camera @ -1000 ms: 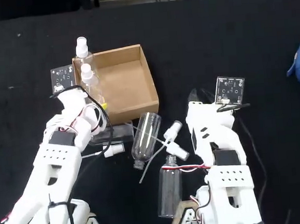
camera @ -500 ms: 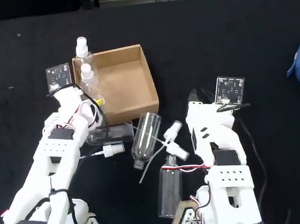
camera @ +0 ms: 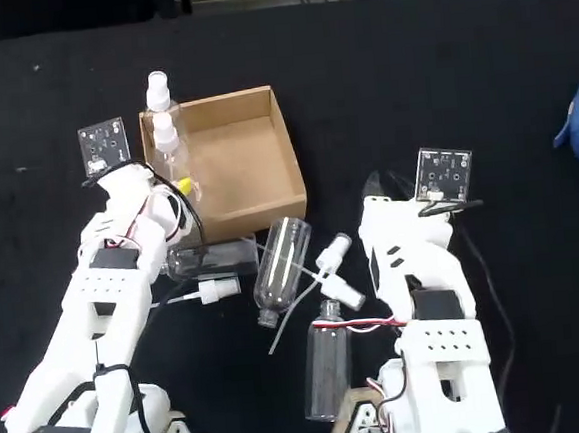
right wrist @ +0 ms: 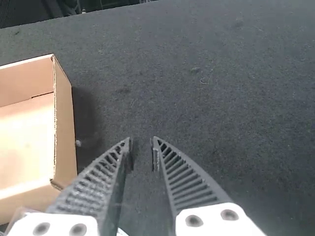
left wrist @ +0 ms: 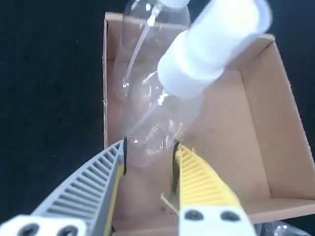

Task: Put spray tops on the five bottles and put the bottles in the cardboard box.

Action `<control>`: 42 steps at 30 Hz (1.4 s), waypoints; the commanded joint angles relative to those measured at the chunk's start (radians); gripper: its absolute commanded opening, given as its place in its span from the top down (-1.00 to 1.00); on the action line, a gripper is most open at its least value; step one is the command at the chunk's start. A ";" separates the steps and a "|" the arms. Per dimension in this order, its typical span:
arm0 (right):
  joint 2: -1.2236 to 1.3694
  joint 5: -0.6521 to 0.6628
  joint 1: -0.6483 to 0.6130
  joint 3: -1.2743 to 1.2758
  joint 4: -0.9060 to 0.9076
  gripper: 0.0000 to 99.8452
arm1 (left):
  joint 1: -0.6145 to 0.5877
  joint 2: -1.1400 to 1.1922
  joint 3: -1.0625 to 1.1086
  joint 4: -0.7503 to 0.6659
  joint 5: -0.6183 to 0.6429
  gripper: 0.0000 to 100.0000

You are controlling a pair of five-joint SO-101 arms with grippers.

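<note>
Left tool: pinching clear plastic bottle with white spray top, held above brown cardboard box, apparently for lowering beside 1 capped bottle in its corner. Right tool: slightly spread, empty, above black desk.

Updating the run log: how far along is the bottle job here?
Done: one capped bottle stands in the far corner of the cardboard box. In hand: the left gripper is shut on a second capped bottle over the box. Left: three bare bottles and three loose spray tops lie on the table.
</note>
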 commanded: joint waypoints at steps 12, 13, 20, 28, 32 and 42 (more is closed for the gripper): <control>-0.033 0.005 -0.017 -0.010 -0.028 0.91 | 0.027 -0.014 -0.051 0.066 -0.002 0.94; -0.033 0.005 -0.017 -0.010 -0.028 0.91 | 0.038 -0.015 -0.054 0.087 -0.002 0.94; -0.033 0.005 -0.017 -0.012 -0.028 0.91 | 0.053 -0.003 -0.093 0.130 0.006 0.94; -0.033 0.005 -0.017 -0.012 -0.028 0.91 | 0.045 -0.002 -0.071 0.078 0.006 0.94; -0.033 0.005 -0.017 -0.010 -0.028 0.91 | 0.051 -0.002 -0.039 0.020 0.006 0.94; -0.033 0.005 -0.017 -0.010 -0.028 0.91 | 0.045 0.054 -0.048 0.017 0.006 0.94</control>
